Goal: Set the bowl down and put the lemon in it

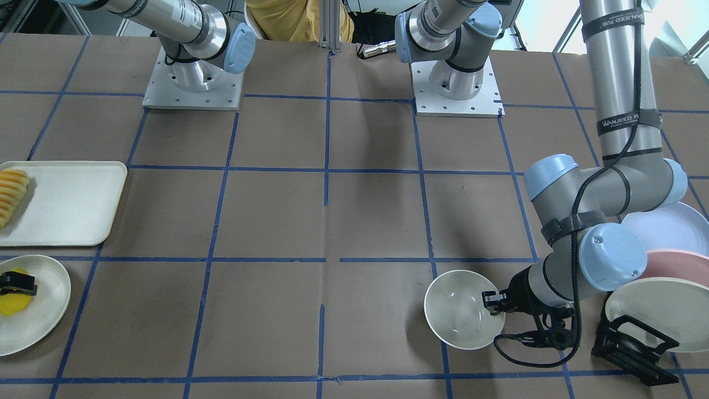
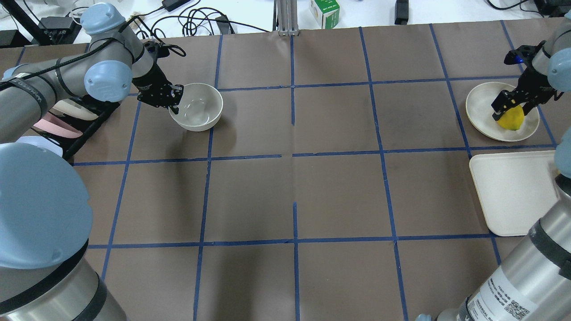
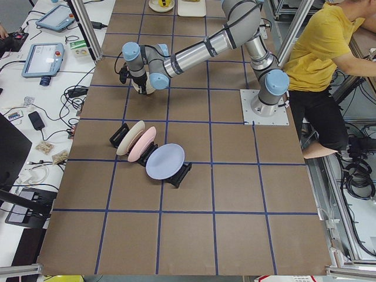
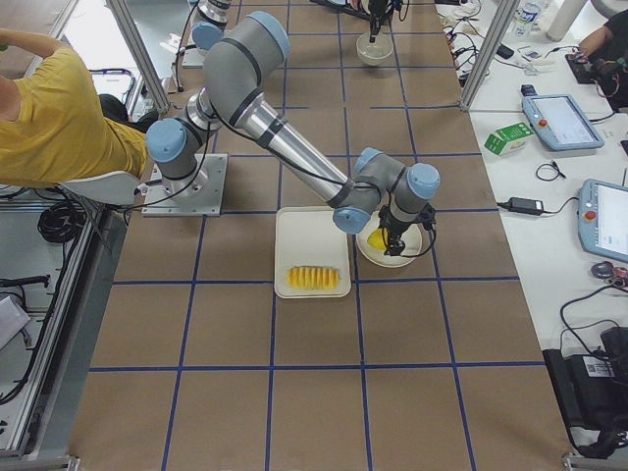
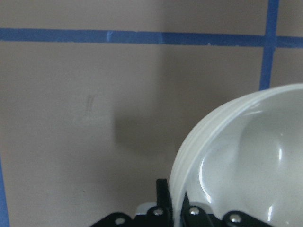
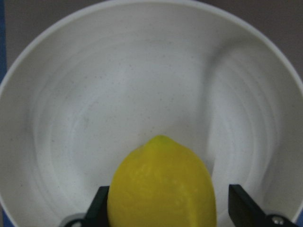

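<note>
The left gripper (image 2: 174, 103) is clamping the bowl (image 2: 200, 109) rim at upper left to place it, while the right gripper (image 2: 511, 108), jaws apart, is straddling the lemon (image 2: 512, 120).

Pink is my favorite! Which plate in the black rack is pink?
The middle plate. It stands between the cream plate and the pale blue plate.

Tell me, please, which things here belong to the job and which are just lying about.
Job in hand: bowl, lemon.
Lying about: plate under the lemon, tray, sliced food, plate rack.
</note>
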Available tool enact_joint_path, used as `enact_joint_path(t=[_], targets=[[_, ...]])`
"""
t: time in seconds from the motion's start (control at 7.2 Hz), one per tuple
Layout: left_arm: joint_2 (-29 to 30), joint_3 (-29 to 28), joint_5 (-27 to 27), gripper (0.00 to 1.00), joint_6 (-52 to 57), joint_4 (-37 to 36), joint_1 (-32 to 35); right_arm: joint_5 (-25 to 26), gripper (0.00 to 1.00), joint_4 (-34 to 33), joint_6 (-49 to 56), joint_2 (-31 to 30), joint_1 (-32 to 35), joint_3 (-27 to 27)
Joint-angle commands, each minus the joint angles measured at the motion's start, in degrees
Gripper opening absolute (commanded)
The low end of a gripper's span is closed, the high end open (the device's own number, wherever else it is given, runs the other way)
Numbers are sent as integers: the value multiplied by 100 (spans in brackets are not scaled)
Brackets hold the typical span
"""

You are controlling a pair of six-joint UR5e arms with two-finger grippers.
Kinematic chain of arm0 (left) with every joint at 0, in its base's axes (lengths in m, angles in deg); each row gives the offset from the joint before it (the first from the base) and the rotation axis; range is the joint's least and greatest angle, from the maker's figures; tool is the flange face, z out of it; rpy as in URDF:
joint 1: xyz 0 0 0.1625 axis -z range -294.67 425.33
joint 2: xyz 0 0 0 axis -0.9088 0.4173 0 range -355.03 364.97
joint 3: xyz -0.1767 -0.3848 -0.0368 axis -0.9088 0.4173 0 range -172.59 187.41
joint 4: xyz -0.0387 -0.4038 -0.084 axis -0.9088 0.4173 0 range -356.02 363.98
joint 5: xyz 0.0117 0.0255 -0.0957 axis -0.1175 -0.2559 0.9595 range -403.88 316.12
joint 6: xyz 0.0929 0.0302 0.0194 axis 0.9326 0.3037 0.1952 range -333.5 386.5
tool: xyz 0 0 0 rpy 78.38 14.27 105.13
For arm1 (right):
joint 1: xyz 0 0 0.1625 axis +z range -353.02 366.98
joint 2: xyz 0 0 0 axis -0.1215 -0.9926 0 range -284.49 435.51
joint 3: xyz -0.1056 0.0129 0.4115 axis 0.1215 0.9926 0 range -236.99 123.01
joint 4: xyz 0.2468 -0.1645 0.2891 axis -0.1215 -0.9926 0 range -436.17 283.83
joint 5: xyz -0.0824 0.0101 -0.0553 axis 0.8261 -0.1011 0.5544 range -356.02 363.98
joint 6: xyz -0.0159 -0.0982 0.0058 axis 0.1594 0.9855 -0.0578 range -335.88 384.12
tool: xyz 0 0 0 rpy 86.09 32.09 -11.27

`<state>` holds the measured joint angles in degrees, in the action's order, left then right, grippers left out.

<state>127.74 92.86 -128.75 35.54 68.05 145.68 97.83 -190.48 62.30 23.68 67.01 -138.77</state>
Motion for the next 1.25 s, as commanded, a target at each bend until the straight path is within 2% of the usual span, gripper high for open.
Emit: enact_joint_path(t=[0.0,0.14,0.42,0.56,0.69,0.83,0.97,1.11], targets=[[-191,-2,197,0,-17,218,112,37,0,75,-39,-64,0,47],[-358,76,790,0,-191,289,339,46,0,206,-57,-239,26,56],[-639,322,788,0,-1373,98,1443,2,0,925,-170,-992,122,56],[-815,645,779,0,-2023,-225,1901,-137,0,1250,-241,-1257,323,56],[-904,1144,709,0,-2229,-951,2141,-243,0,1331,-729,-1503,717,48],[-957,1706,413,0,-2258,-1689,2178,-253,0,1332,-1499,-1593,1286,39],[-975,2025,340,0,-2249,-2123,2178,-244,0,1332,-2403,-1620,1875,56],[-958,2028,331,0,-2258,-2136,2161,-314,0,1323,-3152,-1655,2333,56]])
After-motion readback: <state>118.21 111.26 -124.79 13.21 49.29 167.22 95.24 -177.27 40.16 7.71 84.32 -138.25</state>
